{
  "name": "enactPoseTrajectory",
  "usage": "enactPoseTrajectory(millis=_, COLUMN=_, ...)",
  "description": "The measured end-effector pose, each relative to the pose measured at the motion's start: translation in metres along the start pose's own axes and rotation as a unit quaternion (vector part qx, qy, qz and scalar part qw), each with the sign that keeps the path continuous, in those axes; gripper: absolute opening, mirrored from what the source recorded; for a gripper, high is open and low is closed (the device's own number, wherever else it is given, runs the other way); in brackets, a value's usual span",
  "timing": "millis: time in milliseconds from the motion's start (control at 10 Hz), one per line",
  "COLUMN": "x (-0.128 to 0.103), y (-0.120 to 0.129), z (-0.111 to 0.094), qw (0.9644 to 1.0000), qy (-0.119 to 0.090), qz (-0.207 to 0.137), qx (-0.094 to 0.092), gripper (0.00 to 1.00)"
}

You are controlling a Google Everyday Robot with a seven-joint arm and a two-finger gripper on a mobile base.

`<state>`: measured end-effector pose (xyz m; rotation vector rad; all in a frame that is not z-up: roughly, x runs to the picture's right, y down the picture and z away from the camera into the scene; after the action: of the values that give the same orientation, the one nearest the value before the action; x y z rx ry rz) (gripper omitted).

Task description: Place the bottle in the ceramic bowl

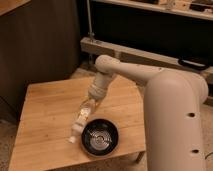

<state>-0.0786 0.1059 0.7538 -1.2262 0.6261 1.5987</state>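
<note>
The small white bottle (81, 120) is at the tips of my tilted gripper, just left of the bowl's rim. My gripper (92, 104) is shut on the bottle and holds it above the wooden table (45, 110). The glossy black ceramic bowl (100, 138) sits near the table's front edge, below and to the right of the gripper. My arm's white casing fills the right side of the view.
A metal rack frame (125, 52) and dark shelving stand behind the table. A dark panel stands at the back left. The floor is speckled beside the table's right edge.
</note>
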Motion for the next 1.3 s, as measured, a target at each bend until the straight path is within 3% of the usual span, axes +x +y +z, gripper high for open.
enactPoseTrajectory(millis=400, x=-0.003, y=-0.031, z=-0.015, qw=0.9994, qy=-0.032, qz=-0.009, qx=-0.011, gripper=0.06)
enactPoseTrajectory(millis=500, x=-0.001, y=-0.042, z=-0.021, qw=0.9986, qy=-0.049, qz=-0.018, qx=-0.011, gripper=0.06)
enactPoseTrajectory(millis=900, x=0.002, y=-0.073, z=-0.031, qw=0.9955, qy=-0.084, qz=-0.043, qx=-0.009, gripper=0.08)
enactPoseTrajectory(millis=1300, x=0.001, y=-0.079, z=-0.031, qw=0.9948, qy=-0.087, qz=-0.053, qx=-0.011, gripper=0.10)
